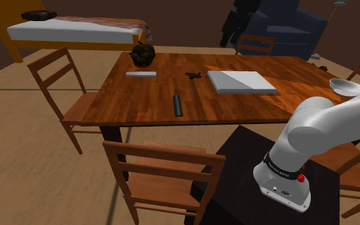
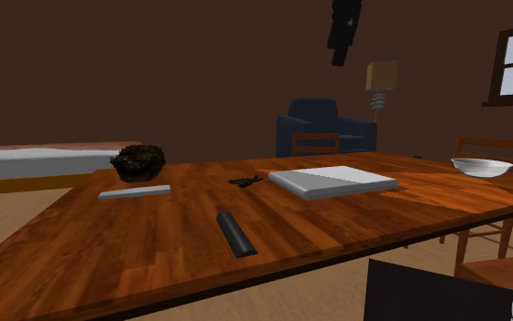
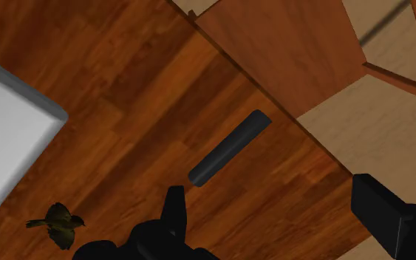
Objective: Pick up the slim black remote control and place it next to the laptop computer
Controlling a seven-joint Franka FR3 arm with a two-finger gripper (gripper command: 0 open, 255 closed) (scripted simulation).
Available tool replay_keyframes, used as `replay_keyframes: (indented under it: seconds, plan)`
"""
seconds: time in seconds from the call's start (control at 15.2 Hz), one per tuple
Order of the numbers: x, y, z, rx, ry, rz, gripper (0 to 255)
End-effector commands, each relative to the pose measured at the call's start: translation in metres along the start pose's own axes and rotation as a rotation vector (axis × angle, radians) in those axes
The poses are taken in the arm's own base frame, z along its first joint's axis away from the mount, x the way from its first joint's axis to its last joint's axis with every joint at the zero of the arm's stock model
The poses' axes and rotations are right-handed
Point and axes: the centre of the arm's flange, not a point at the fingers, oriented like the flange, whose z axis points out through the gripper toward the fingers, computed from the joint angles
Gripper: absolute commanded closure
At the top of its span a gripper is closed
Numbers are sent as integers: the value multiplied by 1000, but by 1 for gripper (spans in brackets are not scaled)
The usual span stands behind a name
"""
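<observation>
Logged gripper (image 3: 270, 190) spread wide, pinching nothing, above near edge of table (image 1: 249, 105). Found slim black remote (image 3: 230, 148) flat on wood just ahead of one finger, off-centre; by shoulder view, left of laptop (image 1: 242, 82), nearer, well apart. Shift to centre over remote, turn wrist to span narrow width, descend straight, close gently. Cannot identify dark lump (image 1: 142, 55) at far left; small bird-like figure (image 3: 57, 224) hard to make out; arm (image 1: 325, 128) cut off at right.
</observation>
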Motion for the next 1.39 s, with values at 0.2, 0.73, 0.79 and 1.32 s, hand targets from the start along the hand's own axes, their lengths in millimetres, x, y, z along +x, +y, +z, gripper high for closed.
replay_keyframes:
  seconds: [0.2,0.73,0.79,1.32]
  plan:
    - [12,-14,37,-30,4,86,0]
    - [49,-41,135,-109,14,315,0]
    - [54,-43,148,-119,15,343,0]
    - [96,-51,248,-199,25,572,0]
